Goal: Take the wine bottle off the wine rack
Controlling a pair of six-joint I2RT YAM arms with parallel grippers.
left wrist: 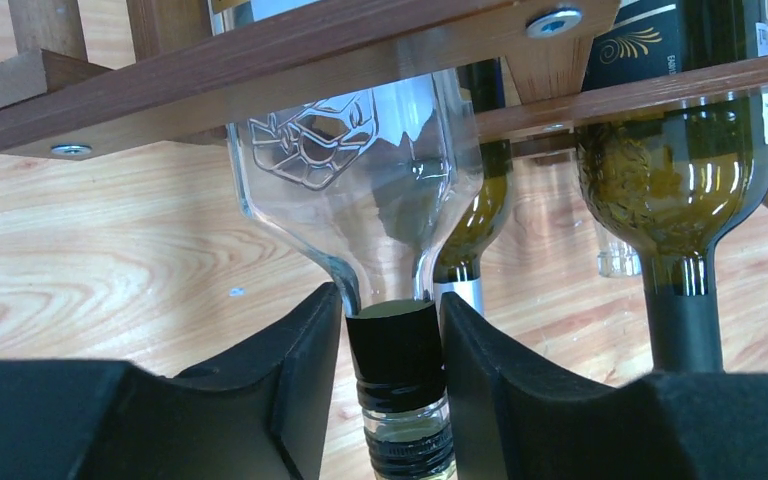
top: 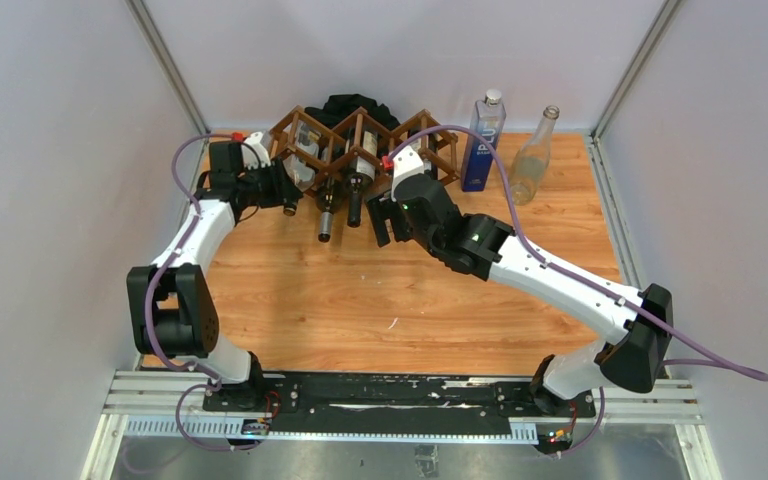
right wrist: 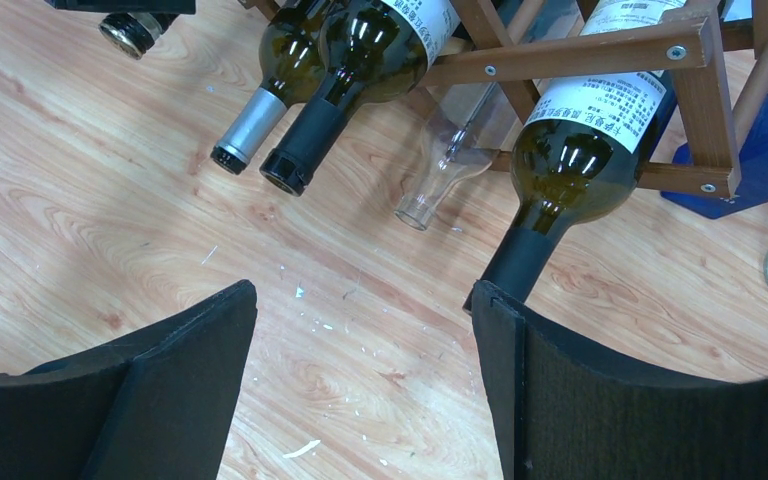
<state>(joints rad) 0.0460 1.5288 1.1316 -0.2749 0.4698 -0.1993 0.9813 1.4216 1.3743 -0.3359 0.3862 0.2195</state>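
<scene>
In wine rack (left wrist: 260, 62) five bottles (right wrist: 575, 165); left hand (left wrist: 392, 340) opening around clear bottle (left wrist: 360, 170); right hand (right wrist: 365, 300) open, empty

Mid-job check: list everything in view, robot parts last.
wine rack: one, dark brown, far centre
clear capped bottle: one, clear, black cap, rack's left end
dark green bottles: three, dark green, in rack
clear open bottle: one, clear, low in rack
blue container: one, blue, right of rack
standing clear bottle: one, clear, beside blue container
black cloth: one, black, behind rack
table: one, light wood, underneath
left tool: one, black, opening around capped bottle's cap
right tool: one, black, open, by rightmost green bottle's neck
</scene>
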